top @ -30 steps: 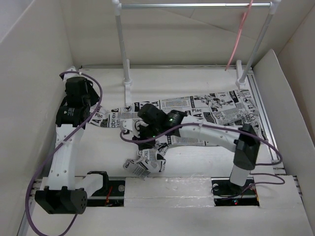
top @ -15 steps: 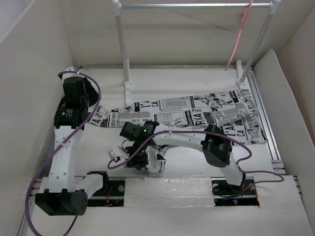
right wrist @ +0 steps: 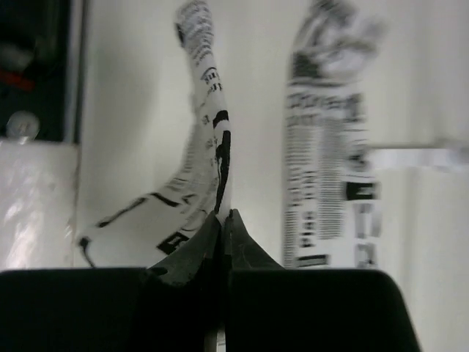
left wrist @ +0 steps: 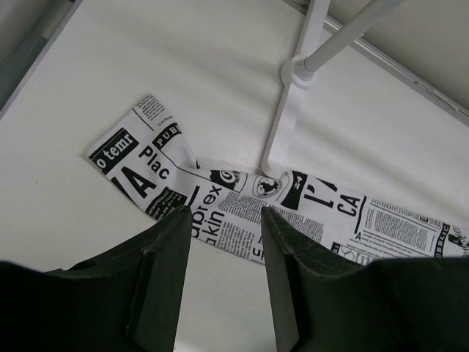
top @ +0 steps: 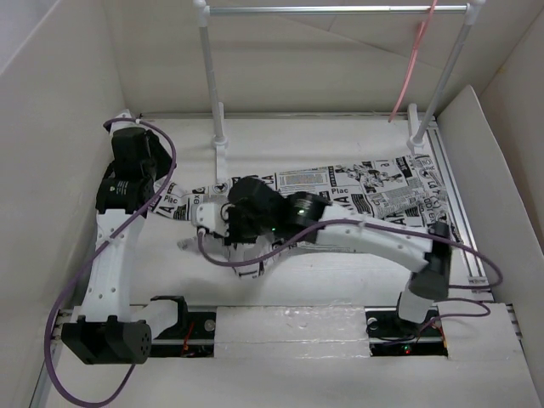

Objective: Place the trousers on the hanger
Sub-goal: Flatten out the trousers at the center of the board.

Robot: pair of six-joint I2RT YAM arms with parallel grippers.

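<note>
Two arms reach over a white table (top: pixel 340 140); the trousers (top: pixel 374 191) lie flat across its middle, one leg running left past the rack (top: pixel 212 76). The right gripper (right wrist: pixel 223 220) has its jaws pressed together, pinching a fold of the near leg; the left gripper (left wrist: pixel 223 214) hovers above the far leg's end, jaws spread. The hanger (top: pixel 414 64) hangs from the rack's bar, far right.

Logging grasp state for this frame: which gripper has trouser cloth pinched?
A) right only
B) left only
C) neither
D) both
A: in the right wrist view the right gripper is shut on a fold of the trousers, while the left gripper stands open over a leg end, holding nothing.
</note>
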